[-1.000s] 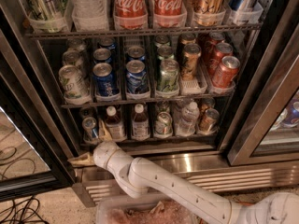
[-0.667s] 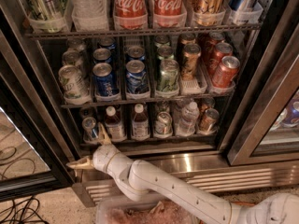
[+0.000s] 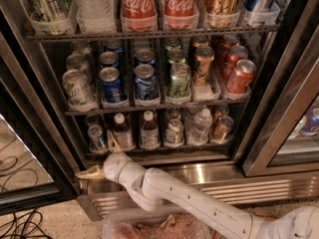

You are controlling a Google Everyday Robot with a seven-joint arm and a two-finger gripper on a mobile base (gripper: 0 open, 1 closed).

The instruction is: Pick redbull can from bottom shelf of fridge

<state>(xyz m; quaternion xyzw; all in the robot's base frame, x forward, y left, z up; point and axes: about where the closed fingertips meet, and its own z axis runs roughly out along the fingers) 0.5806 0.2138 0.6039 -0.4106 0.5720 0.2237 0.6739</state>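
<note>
By redbull can: pincer, prob. spread wide.

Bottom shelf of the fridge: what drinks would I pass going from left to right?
redbull can → brown bottle → second brown bottle → silver can → clear bottle → copper-brown can. The gripper sits open just below the bottom shelf, at its left end by the redbull can.

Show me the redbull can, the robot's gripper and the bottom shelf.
redbull can [image 3: 96,138]: camera view, on its blue-silver side.
gripper [image 3: 94,154]: camera view, midway between its open fingertips, below the can.
bottom shelf [image 3: 158,149]: camera view, on its front rail.
</note>
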